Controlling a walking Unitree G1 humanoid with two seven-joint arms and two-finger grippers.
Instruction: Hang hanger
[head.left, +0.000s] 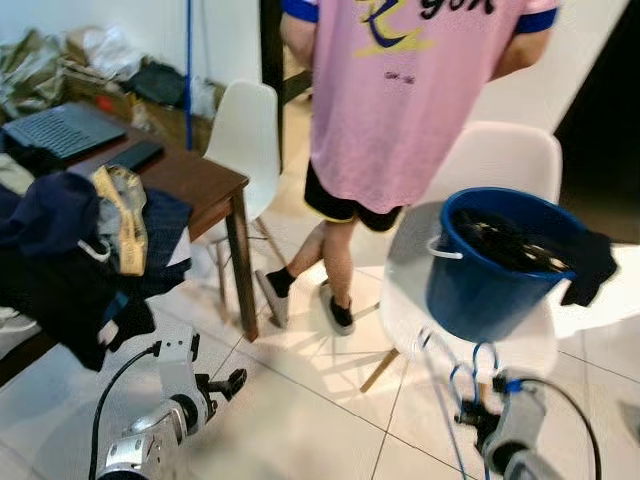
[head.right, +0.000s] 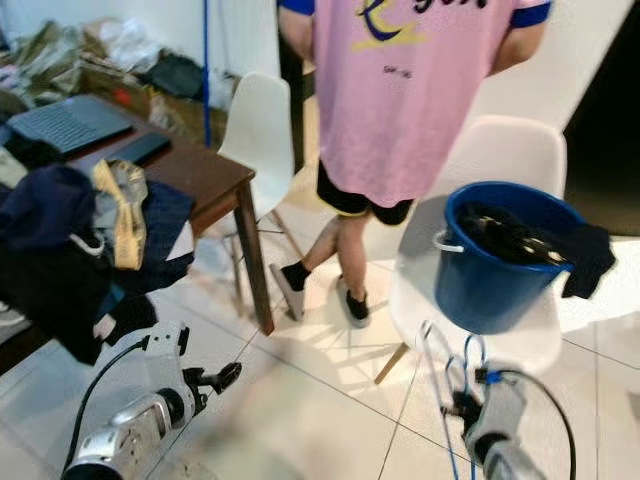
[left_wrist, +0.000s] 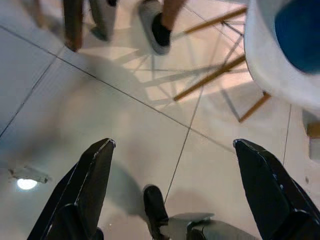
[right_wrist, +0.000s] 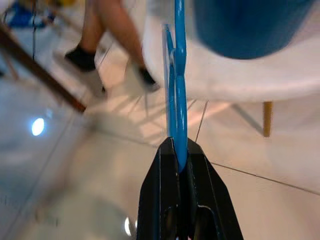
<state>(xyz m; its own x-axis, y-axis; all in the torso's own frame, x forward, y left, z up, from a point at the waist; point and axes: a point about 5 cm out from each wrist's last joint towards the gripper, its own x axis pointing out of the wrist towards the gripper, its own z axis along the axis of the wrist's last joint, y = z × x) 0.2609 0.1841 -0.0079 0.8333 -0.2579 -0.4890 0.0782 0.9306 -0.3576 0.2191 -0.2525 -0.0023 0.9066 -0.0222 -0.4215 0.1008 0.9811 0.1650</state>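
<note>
A blue wire hanger (right_wrist: 177, 95) stands edge-on between the fingers of my right gripper (right_wrist: 178, 152), which is shut on its neck. In the eye views the hanger's hook (head.left: 483, 358) rises just above that gripper (head.left: 478, 408), low at the right, in front of the white chair. My left gripper (left_wrist: 175, 150) is open with nothing between its fingers; it hangs low at the left (head.left: 228, 382) over the tiled floor.
A person in a pink shirt (head.left: 410, 90) stands close ahead. A blue bucket (head.left: 495, 265) holding dark clothes sits on a white chair (head.left: 505, 155) at the right. At the left, a brown table (head.left: 205, 178) carries piled clothes (head.left: 70, 250) and a laptop (head.left: 62, 128). A second white chair (head.left: 245, 130) stands behind it.
</note>
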